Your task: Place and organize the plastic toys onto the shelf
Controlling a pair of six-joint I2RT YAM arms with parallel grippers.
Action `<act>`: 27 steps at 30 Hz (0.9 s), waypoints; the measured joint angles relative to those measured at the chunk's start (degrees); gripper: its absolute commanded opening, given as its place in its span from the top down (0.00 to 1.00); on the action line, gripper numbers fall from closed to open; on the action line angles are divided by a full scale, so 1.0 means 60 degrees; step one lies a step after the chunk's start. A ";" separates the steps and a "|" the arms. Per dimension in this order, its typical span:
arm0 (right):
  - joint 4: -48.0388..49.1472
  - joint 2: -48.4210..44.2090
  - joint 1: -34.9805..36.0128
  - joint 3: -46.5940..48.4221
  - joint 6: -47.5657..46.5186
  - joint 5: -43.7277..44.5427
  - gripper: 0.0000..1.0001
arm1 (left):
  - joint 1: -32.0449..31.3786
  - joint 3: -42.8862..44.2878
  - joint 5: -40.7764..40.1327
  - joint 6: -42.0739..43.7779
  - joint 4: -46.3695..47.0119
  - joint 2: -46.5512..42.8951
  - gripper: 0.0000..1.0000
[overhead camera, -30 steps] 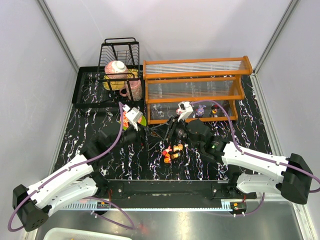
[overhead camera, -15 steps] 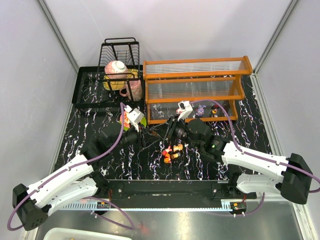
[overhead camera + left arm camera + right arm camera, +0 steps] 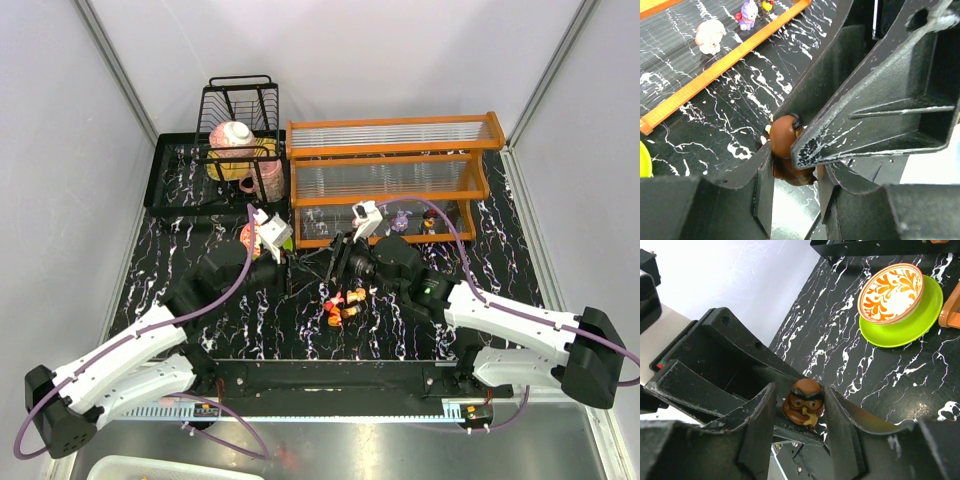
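The left gripper (image 3: 794,172) is clamped on a brown owl toy (image 3: 805,399). In the left wrist view the little bird is wedged between both pads, low in the middle of the frame. The right gripper (image 3: 799,409) is on the very same owl from the opposite side, with a finger on either flank. Whether it's squeezing or only standing around the toy, I can't tell from here. In the top view the two claws meet nose to nose just left of centre, above the black marbled table (image 3: 480,260), with the owl held off the surface between them.

Sweeping across the top view from the left, a black wire dish rack (image 3: 240,105) sits at upper left. Below it is the red patterned bowl (image 3: 892,292) on its green plate (image 3: 922,320), tucked just beside the left wrist. At centre, just under the meeting claws, a small cluster of orange, red and yellow toys (image 3: 345,303) lies on the table. Right of centre, the orange-framed shelf (image 3: 390,124) stands along the back. At its lowest level, behind the front rail, sit a pink-white toy (image 3: 710,36), a purple toy (image 3: 748,11) and, furthest right, a dark toy (image 3: 428,222)
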 measured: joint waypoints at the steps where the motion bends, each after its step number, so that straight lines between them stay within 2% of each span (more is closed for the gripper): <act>1: -0.0117 0.0000 -0.0004 0.0076 -0.0018 -0.0076 0.44 | -0.0022 0.0076 -0.0029 0.0146 -0.0106 0.0040 1.00; 9: -0.1759 0.0022 -0.0142 0.1333 0.0007 -0.0641 0.38 | -0.0280 0.0605 -0.0441 0.1264 -0.0812 0.0025 1.00; 19: -0.2958 0.0106 -0.0710 0.1887 0.0685 -0.1570 0.39 | -0.0379 0.0616 -0.1126 0.2022 -0.1596 -0.0087 1.00; 27: -0.3840 0.0758 -0.0838 0.2586 0.0849 -0.1942 0.41 | -0.0510 0.0761 -0.1282 0.2375 -0.1821 0.0044 1.00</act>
